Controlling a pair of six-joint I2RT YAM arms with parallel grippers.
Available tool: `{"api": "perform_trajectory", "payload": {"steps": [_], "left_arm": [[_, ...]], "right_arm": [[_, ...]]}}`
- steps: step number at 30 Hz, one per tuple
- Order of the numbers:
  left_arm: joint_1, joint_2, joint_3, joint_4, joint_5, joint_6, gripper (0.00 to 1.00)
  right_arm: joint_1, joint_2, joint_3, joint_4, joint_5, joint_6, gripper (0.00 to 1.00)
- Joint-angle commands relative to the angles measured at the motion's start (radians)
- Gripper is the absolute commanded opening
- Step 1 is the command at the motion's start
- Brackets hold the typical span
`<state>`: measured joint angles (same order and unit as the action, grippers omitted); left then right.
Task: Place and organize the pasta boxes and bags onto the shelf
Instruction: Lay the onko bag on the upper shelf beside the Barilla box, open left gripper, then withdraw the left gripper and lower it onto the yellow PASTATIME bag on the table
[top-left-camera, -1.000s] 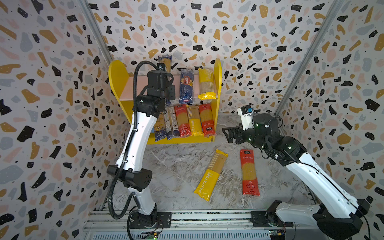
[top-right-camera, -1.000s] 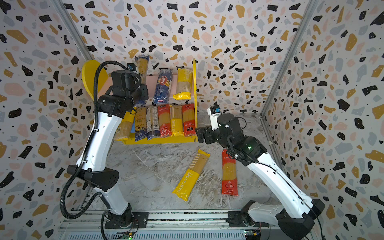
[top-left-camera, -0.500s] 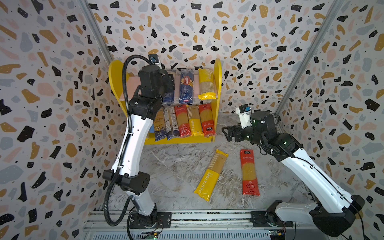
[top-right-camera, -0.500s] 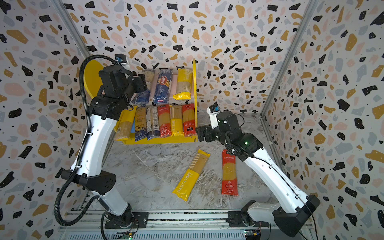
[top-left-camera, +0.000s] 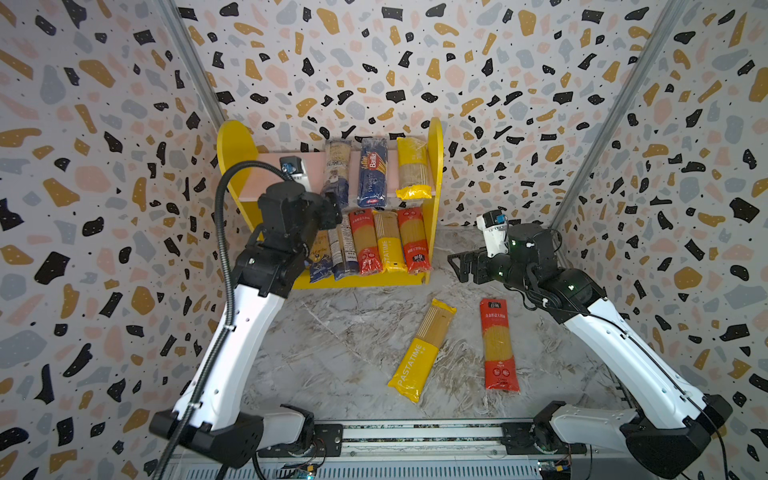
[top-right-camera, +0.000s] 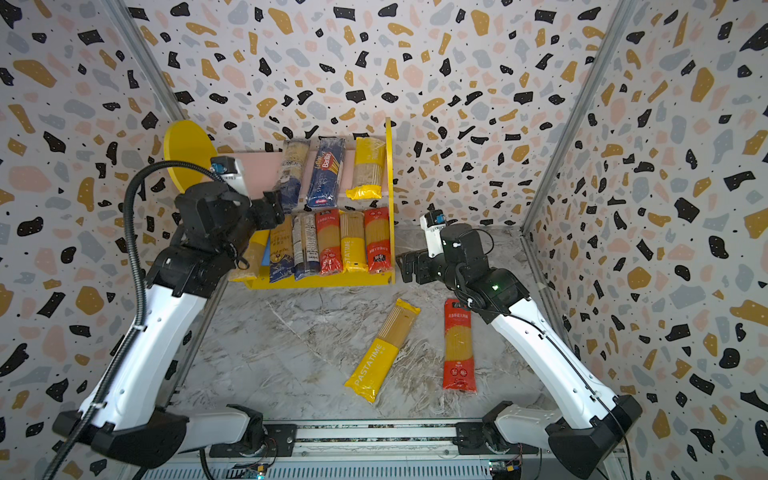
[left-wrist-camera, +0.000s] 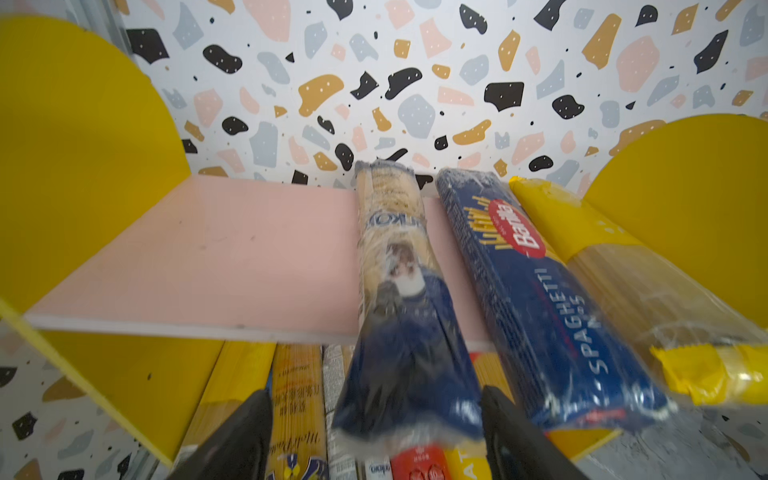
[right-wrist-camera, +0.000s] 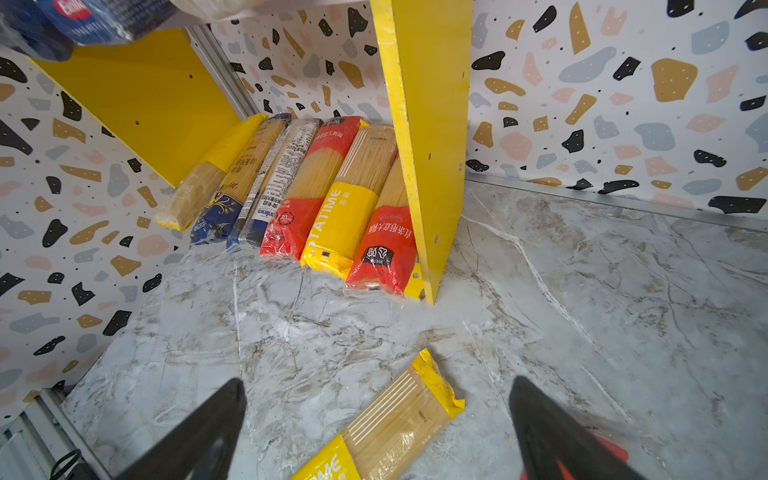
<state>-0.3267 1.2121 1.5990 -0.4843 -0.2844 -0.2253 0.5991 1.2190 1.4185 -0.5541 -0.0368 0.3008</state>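
Nearest on the marble counter (top-left-camera: 332, 353) two packs lie flat and apart from each other: a yellow PASTATIME pack (top-left-camera: 422, 347), placed slanted, and a red pack (top-left-camera: 498, 345). Just behind them the right gripper (top-left-camera: 459, 266) hovers over the counter with its jaws apart and empty, almost where it was one second ago. Farther back is the shelf (top-left-camera: 434, 166). Its lower row (top-left-camera: 365, 245) holds six packs side by side. The change is on the pink upper board (left-wrist-camera: 208, 257). One second ago the left gripper (left-wrist-camera: 374, 392) was closed on the dark blue and clear pack (left-wrist-camera: 399, 291). Now its jaws stand apart on both sides of the pack's near end, and the arm has come back a little. The pack rests on the board beside the Barilla pack (top-left-camera: 372, 172), with a yellow-ended pack (top-left-camera: 411, 170) beyond it, and its near end hangs over the front edge. I judge this placing is finished, so nine packs are on the shelf and only the two on the counter remain. The left half of the upper board is still free for them.
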Motion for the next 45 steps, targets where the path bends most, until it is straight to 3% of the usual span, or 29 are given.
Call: {"api": "perform_trajectory", "payload": {"steps": [1,7,10,16,17,19,26,33,45], "left_arm": [[-0.044,-0.132,-0.132,0.059,0.002,-0.056,0.79],[-0.128,-0.294,-0.379,0.043,-0.012,-0.141,0.8],[-0.23,-0.325,-0.499,0.061,-0.044,-0.182,0.8],[-0.498,-0.287,-0.682,0.11,-0.164,-0.249,0.81],[-0.523,-0.276,-0.712,0.12,-0.169,-0.263,0.81],[-0.572,-0.255,-0.795,0.168,-0.158,-0.291,1.0],[-0.68,-0.185,-1.009,0.361,-0.116,-0.393,1.0],[-0.791,0.023,-0.978,0.425,-0.172,-0.416,1.0],[-0.852,0.302,-0.877,0.479,-0.116,-0.419,1.0]], "right_arm": [[-0.005,-0.056,-0.013,-0.003,-0.011,-0.012,0.99],[-0.005,-0.127,-0.119,-0.017,-0.014,0.026,0.99],[-0.005,-0.188,-0.198,-0.017,-0.008,0.056,0.99],[-0.001,-0.321,-0.348,-0.02,0.016,0.119,0.99],[0.0,-0.337,-0.364,-0.021,0.018,0.127,0.99],[0.003,-0.367,-0.395,-0.023,0.017,0.142,0.99],[0.055,-0.404,-0.424,-0.057,0.051,0.155,0.99],[0.071,-0.415,-0.418,-0.069,0.071,0.156,0.99],[0.075,-0.446,-0.422,-0.106,0.105,0.158,0.99]]}}
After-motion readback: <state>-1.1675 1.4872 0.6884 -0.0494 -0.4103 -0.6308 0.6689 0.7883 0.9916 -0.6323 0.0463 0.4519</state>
